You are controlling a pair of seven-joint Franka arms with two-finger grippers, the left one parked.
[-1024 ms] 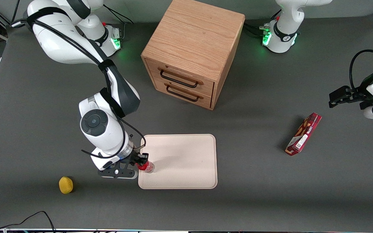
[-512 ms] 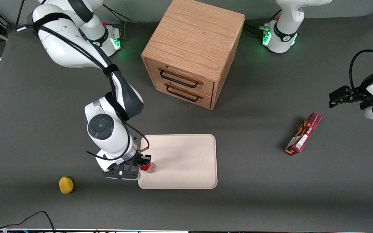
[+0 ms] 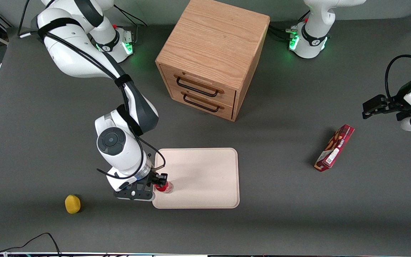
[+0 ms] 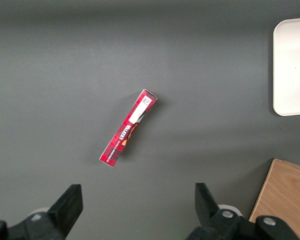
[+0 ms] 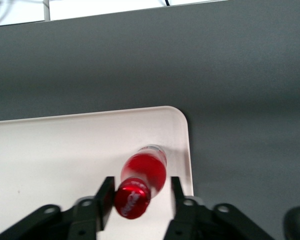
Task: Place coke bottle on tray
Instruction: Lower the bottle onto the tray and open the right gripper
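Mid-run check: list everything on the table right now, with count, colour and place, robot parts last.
coke bottle: one, red, standing on the tray near its corner closest to the working arm.
tray: one, cream, in front of the drawer cabinet.
drawer cabinet: one, wooden, two black handles.
snack box: one, red, toward the parked arm's end.
yellow object: one, toward the working arm's end.
gripper: black fingers either side of the bottle's neck, apparently apart from it.
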